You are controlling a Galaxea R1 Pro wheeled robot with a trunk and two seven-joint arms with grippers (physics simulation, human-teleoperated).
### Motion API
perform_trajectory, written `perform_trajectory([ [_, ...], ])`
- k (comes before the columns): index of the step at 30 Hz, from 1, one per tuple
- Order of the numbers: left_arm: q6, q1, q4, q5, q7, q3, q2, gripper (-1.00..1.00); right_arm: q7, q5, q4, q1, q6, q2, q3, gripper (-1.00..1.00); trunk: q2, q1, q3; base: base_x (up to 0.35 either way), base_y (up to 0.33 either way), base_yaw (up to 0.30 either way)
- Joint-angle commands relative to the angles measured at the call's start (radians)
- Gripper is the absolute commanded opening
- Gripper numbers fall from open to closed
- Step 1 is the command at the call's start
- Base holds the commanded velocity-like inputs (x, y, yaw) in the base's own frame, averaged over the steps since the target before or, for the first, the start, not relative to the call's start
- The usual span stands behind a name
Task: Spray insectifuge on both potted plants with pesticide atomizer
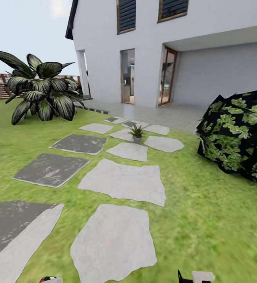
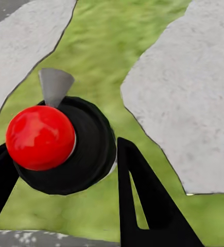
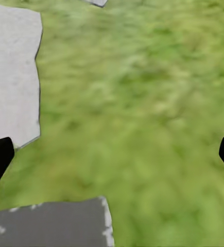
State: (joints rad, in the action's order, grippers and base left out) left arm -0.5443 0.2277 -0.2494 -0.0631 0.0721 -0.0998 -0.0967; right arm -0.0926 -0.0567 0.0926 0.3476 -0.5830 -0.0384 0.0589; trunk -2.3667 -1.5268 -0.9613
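My left pincer [image 2: 65,175] grips the atomizer [image 2: 60,144], nozzle forward for spraying. My right pincer [image 3: 112,154] hangs spread and empty. One potted plant [image 1: 137,133] stands ahead on the stepping stones [image 1: 122,179].

at the head view's six o'clock edge only slivers of the robot show: a red-and-white scrap [image 1: 49,279] toward seven o'clock, a black-and-white piece [image 1: 197,276] toward five, both cut off. the potted plant [image 1: 137,133] near centre is too small for leaf detail. the dark bush [image 1: 238,135] runs off at three o'clock. in the left wrist view the atomizer [image 2: 60,144] hides the left gripper [image 2: 65,200] finger partly; the right gripper [image 3: 112,154] fingertips barely enter frame.
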Motion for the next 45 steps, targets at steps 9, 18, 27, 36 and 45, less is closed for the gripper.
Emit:
perform_trajectory([
  [9, -0.003, 0.001, 0.001, -0.006, 0.000, 0.002, 0.001, -1.00, -0.001, -0.006, -0.001, 0.000, -0.003, -0.003, 0.007, 1.00, 0.000, 0.000, -0.001, 0.338, -0.005, 0.084],
  [18, -0.003, 0.001, 0.001, -0.006, 0.000, 0.002, 0.000, -1.00, 0.000, -0.006, -0.002, 0.001, -0.003, -0.006, 0.007, 1.00, 0.000, 0.000, -0.001, 0.319, -0.111, 0.001],
  [27, -0.003, 0.001, 0.001, -0.006, 0.000, 0.002, 0.000, -1.00, -0.001, -0.006, -0.002, 0.000, -0.003, -0.003, 0.006, 1.00, 0.000, 0.000, -0.001, 0.322, -0.083, 0.000],
  [36, -0.003, 0.001, 0.002, -0.006, 0.000, 0.002, 0.000, -1.00, -0.001, -0.006, -0.002, 0.000, -0.003, -0.002, 0.006, 1.00, 0.000, 0.000, -0.001, 0.339, -0.005, 0.000],
  [45, -0.003, 0.001, 0.002, -0.006, 0.000, 0.002, 0.000, -1.00, -0.002, -0.005, -0.002, 0.000, -0.003, -0.001, 0.006, 1.00, 0.000, 0.000, -0.001, 0.340, 0.000, 0.000],
])
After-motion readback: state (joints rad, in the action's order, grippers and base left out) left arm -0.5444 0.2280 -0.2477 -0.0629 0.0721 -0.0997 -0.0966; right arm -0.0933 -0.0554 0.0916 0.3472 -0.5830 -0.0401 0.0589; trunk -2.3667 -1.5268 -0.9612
